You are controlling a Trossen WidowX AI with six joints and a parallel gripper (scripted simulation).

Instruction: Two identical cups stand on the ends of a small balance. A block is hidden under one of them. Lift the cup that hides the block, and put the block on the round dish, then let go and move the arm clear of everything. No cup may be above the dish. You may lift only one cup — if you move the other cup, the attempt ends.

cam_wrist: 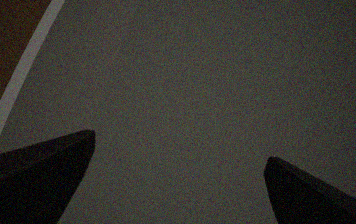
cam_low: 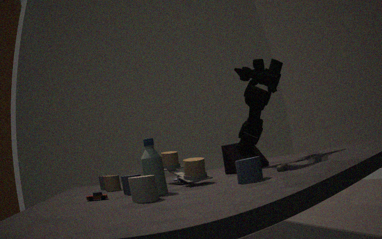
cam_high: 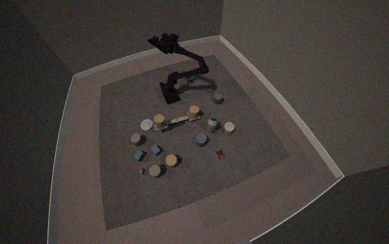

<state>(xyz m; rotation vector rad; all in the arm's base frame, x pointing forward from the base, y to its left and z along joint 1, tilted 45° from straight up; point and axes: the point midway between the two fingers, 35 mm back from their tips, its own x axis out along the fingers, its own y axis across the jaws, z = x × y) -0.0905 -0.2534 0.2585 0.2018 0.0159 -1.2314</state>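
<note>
Two matching orange-tan cups stand upside down on the ends of the balance (cam_high: 182,118). The left cup (cam_high: 159,120) (cam_low: 169,160) is at the end beside the dish; the right cup (cam_high: 194,111) (cam_low: 194,168) is at the other end. In the exterior view the beam looks tilted, with the right cup's end lower. No block shows under either cup. The round pale dish (cam_high: 146,125) lies close beside the left cup's end, with nothing on it. My gripper (cam_wrist: 182,153) is open and empty, high above the table behind the balance, facing a wall.
A bottle (cam_high: 212,125) (cam_low: 153,174) and a cream cup (cam_high: 229,127) (cam_low: 143,188) stand right of the balance. Other cups, one a loose orange-tan cup (cam_high: 171,160), stand around. Two blue blocks (cam_high: 139,155) (cam_high: 155,149) and a red toy car (cam_high: 219,153) (cam_low: 96,196) lie in front.
</note>
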